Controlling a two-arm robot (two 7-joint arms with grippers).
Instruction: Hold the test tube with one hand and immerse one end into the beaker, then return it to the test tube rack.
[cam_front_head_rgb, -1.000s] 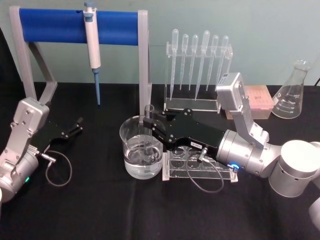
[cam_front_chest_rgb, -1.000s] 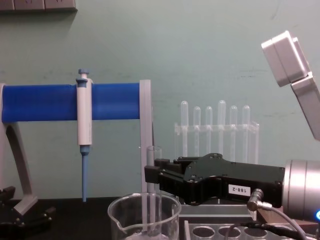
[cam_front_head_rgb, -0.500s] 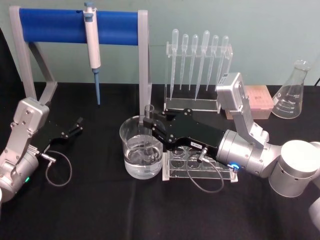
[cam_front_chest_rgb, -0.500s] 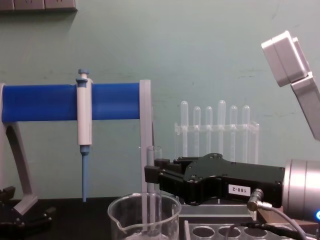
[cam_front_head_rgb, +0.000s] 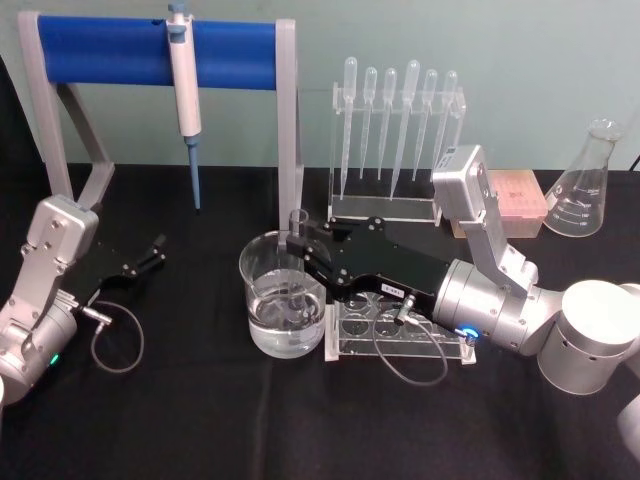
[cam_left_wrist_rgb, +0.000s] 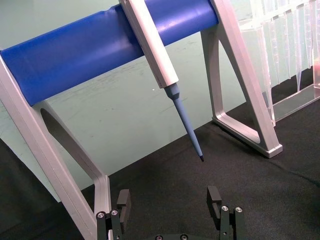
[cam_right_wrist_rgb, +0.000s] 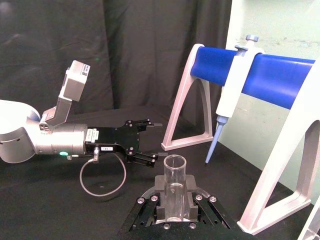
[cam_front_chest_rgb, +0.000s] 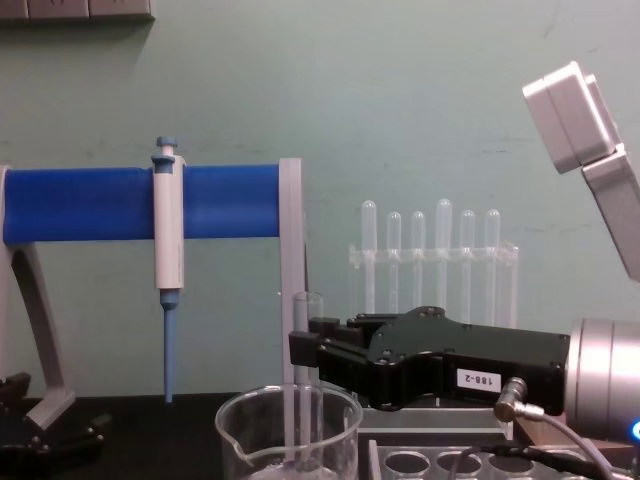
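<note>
Right claw (cam_front_head_rgb: 295, 243) is closed on the one test tube (cam_front_head_rgb: 297, 222), which stands upright inside the single beaker (cam_front_head_rgb: 262, 262), with its flared rim above the beaker's rim. From the head, liquid shows in the beaker and the tube's lower part reaches down into it. From the chest, the beaker (cam_front_chest_rgb: 250, 430) is cut off at the frame's edge, so the liquid and the tube's tip are lost. That view does give the side profile: the tube (cam_front_chest_rgb: 308, 310) is gripped above the beaker rim, and the claw (cam_front_chest_rgb: 300, 345) carries a white "188-2" label (cam_front_chest_rgb: 478, 379). The right wrist camera looks down the tube's open mouth (cam_right_wrist_rgb: 175, 175), clamped between the fingers (cam_right_wrist_rgb: 174, 200).

Left claw (cam_front_head_rgb: 155, 250) lies low on the black table (cam_front_head_rgb: 200, 420), well to the left of the beaker. Its two fingers stand wide apart in its own wrist view (cam_left_wrist_rgb: 169, 200), and it is seen across the table from the right wrist (cam_right_wrist_rgb: 150, 142).

One test tube rack (cam_front_head_rgb: 400, 340) sits just right of the beaker. The arm covers most of it, so its holes cannot be counted. Behind the beaker, six pipettes (cam_front_head_rgb: 400, 120) hang in a clear stand. One pipettor (cam_front_head_rgb: 184, 80) hangs on the blue bar stand (cam_front_head_rgb: 110, 52). Far right of the beaker are one flask (cam_front_head_rgb: 585, 190) and a pink box (cam_front_head_rgb: 515, 205), the box partly hidden by the arm.
</note>
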